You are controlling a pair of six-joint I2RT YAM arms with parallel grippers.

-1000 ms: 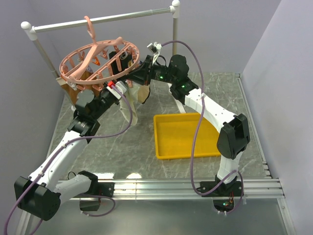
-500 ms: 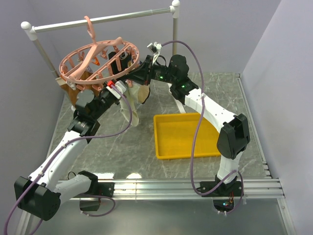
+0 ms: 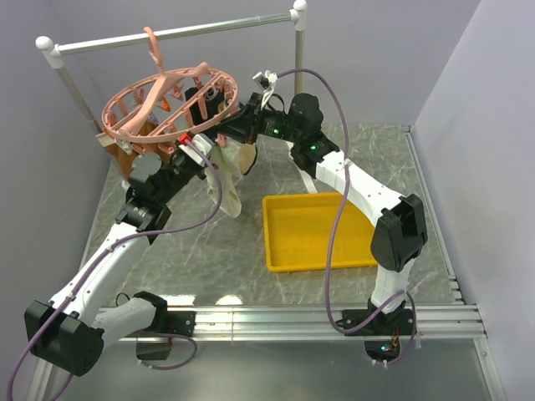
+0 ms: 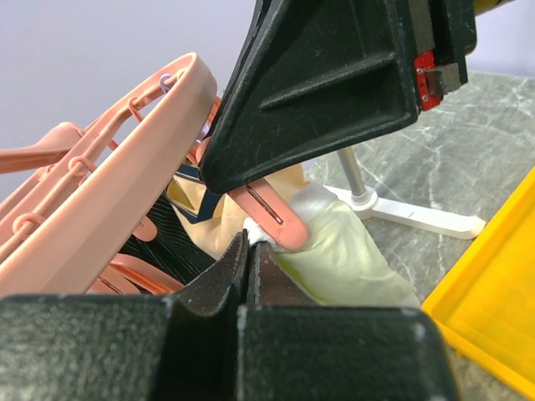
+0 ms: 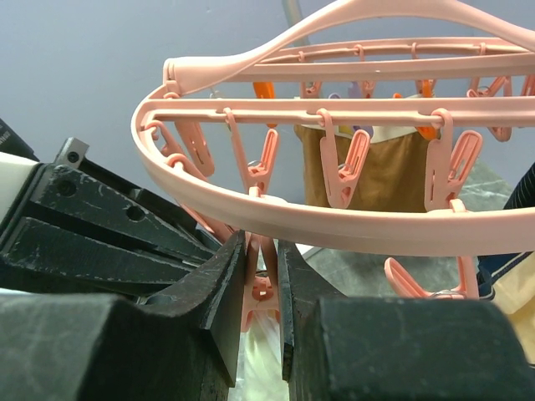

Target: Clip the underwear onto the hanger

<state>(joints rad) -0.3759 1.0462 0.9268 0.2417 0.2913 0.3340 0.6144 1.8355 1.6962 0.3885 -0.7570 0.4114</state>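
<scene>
While your left gripper (image 4: 248,255) pinches the underwear (image 4: 343,255), your right gripper (image 5: 261,251) squeezes a clip (image 5: 260,296) on the hanger (image 5: 351,224).

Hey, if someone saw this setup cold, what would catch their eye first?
The salmon-pink hanger, hung from the white rail at the upper left of the top view, draws the eye first. Under it the left gripper is shut on an edge of the pale underwear, while the right gripper pinches a pink clip. A bright yellow tray lies on the table to the right.
</scene>
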